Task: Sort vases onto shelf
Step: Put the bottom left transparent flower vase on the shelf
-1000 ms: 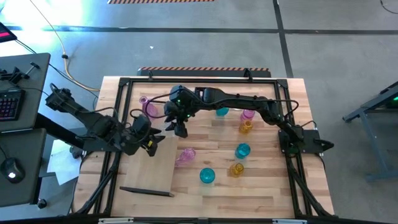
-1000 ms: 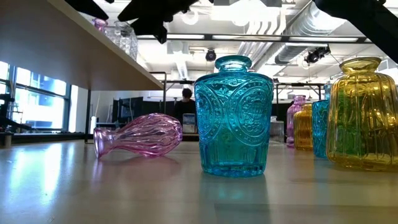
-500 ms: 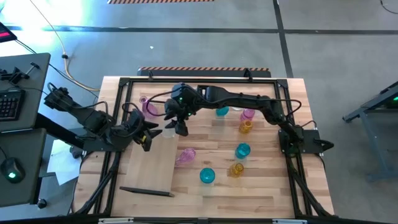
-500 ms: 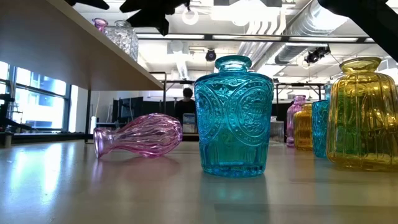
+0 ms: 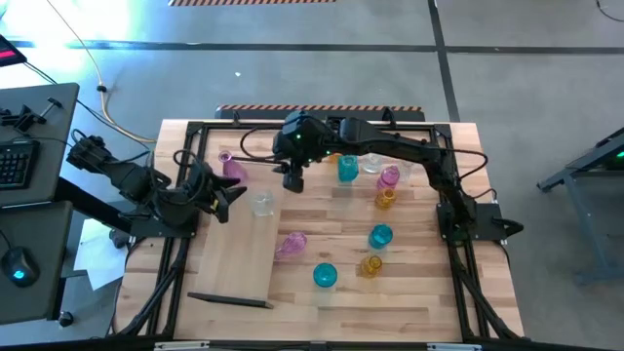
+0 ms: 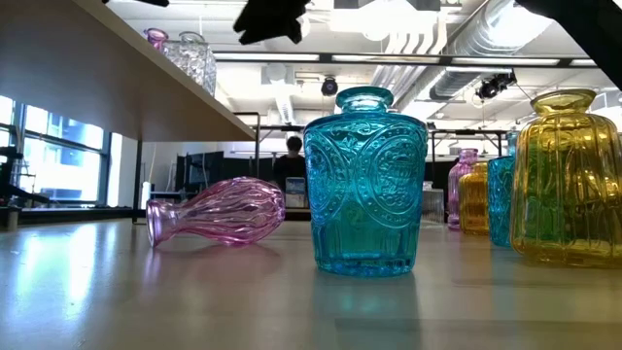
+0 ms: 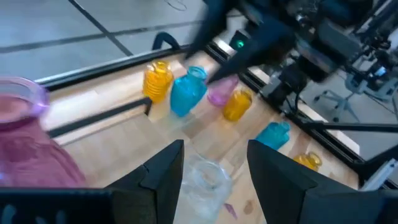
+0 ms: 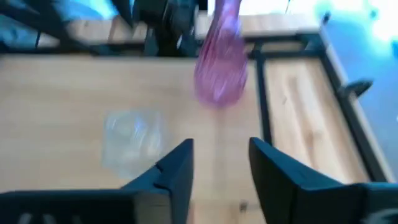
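The shelf (image 5: 234, 258) is a light board on the table's left half. Standing on its far part are a clear vase (image 5: 260, 205) and, behind it, a pink vase (image 5: 234, 168). My right gripper (image 5: 292, 181) hangs open above the table, just right of the clear vase (image 8: 130, 140), with nothing between its fingers. My left gripper (image 5: 222, 200) is open to the left of the clear vase (image 7: 202, 180) and apart from it. On the tabletop to the right a pink vase (image 5: 290, 244) lies on its side, and several teal, amber and pink vases stand upright.
A teal vase (image 5: 347, 168), a pink one (image 5: 388, 177) and an amber one (image 5: 384, 198) stand at the far right; teal (image 5: 380, 236), amber (image 5: 371, 264) and teal (image 5: 324, 276) stand nearer. A dark metal frame (image 5: 195, 132) rims the table. The shelf's near half is bare.
My right gripper has risen and gone toward the table's far right, away from the clear vase. My left gripper has drawn back toward the table's left edge and up a little. The clear vase stays standing on the shelf.
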Motion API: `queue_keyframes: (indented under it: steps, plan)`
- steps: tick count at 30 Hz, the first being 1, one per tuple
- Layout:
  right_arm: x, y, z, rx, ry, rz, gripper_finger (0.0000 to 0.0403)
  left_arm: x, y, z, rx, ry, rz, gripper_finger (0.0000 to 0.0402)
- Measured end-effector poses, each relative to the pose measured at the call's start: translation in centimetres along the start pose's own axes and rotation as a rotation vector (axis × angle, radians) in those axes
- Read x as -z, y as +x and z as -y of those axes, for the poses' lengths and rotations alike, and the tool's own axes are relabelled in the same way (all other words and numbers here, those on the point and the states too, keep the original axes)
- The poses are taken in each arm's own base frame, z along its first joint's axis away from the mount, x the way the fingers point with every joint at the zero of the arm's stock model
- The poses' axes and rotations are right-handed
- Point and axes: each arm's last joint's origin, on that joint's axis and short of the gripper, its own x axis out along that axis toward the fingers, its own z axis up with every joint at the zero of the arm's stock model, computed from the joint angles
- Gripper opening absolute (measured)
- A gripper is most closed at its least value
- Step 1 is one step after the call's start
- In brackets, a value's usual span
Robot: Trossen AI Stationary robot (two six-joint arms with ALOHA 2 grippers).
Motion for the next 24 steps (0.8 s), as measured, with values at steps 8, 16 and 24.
queue_keyframes:
  steps: [8,16,24]
  plan:
    - [2.3,2.5,-1.3,0.074,0.173,-0.112,0.0012,-0.6,-1.5,-2.5,-0.005,0.042,-0.038,0.0170]
    - [2.7,4.0,-4.1,0.180,0.432,-0.048,0.0003,-1.7,-3.7,-5.5,0.086,0.074,-0.069,0.0170]
    - [3.9,4.9,-7.0,0.258,0.618,-0.031,0.0000,-2.5,-5.0,-7.4,0.173,0.108,-0.055,0.0170]
